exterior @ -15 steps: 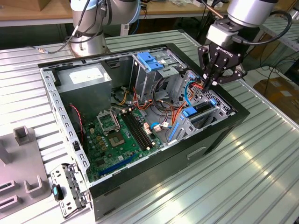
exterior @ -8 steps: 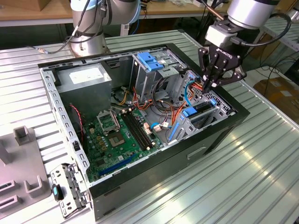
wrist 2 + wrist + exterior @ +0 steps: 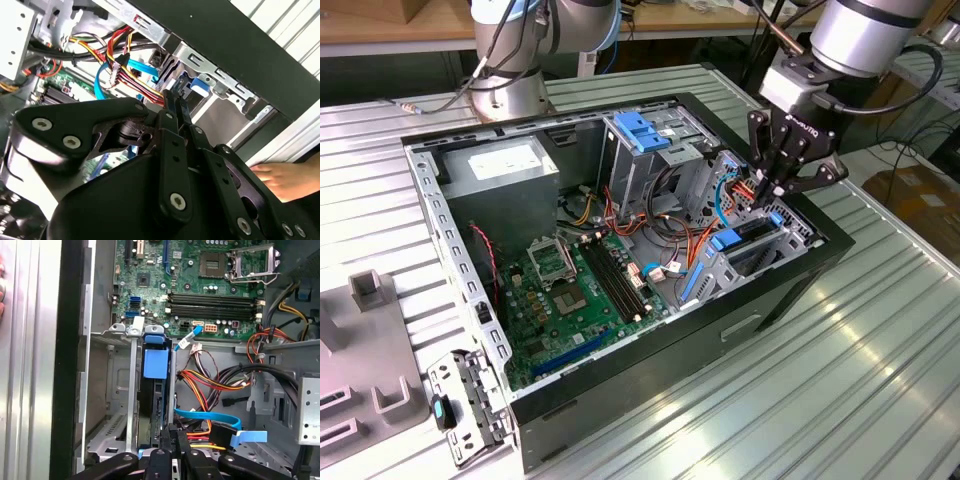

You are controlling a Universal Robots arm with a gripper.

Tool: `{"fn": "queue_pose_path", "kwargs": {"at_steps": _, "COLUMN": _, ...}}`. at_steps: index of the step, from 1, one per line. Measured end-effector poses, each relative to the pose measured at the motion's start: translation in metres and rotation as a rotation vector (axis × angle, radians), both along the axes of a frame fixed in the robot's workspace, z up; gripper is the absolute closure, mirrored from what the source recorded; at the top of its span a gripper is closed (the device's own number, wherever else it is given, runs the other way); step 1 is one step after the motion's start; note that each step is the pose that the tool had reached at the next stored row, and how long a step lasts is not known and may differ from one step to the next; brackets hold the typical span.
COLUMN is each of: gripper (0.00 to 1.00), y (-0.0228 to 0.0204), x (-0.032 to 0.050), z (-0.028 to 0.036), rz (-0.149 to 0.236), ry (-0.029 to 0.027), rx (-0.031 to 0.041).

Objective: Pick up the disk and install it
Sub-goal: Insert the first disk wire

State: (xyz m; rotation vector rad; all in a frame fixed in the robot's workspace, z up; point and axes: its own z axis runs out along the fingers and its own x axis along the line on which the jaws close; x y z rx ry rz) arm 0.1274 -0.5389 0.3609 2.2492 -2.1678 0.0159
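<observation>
The disk (image 3: pixel 155 364) stands on edge in a slot of the drive cage (image 3: pixel 116 390) at the front corner of the open computer case (image 3: pixel 650 360). Its bright blue bracket faces up and its dark body runs down into the slot. In the exterior view the disk (image 3: pixel 727 240) sits about mid-height, right of centre. My gripper (image 3: pixel 767 196) hangs just above that cage, its black fingers (image 3: pixel 176 440) shut together next to the disk's end, beside the blue and red cables. In the second wrist view the gripper (image 3: pixel 173 98) points at the blue bracket (image 3: pixel 199 85). Whether it touches the disk is hidden.
Bundled orange, red and blue cables (image 3: pixel 210 390) crowd the space beside the cage. The motherboard (image 3: pixel 570 290), a grey metal box with a white sticker (image 3: pixel 500 165) and a blue-topped bay (image 3: pixel 645 130) fill the case. A person's hand (image 3: pixel 285 177) rests outside the case wall. Grey fixtures (image 3: pixel 370 340) lie at the exterior view's left.
</observation>
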Motion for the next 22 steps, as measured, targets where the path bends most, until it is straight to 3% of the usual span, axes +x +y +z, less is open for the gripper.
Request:
{"fn": "queue_pose_path", "kwargs": {"at_steps": 9, "gripper": 0.83, "y": -0.0067, "x": -0.0006, "z": -0.0029, "rz": -0.013, "ry": -0.0002, "rx": 0.0012}}
{"fn": "queue_pose_path", "kwargs": {"at_steps": 22, "gripper": 0.83, "y": -0.0076, "x": -0.0021, "z": -0.0045, "rz": -0.019, "ry": -0.0002, "rx": 0.0012}}
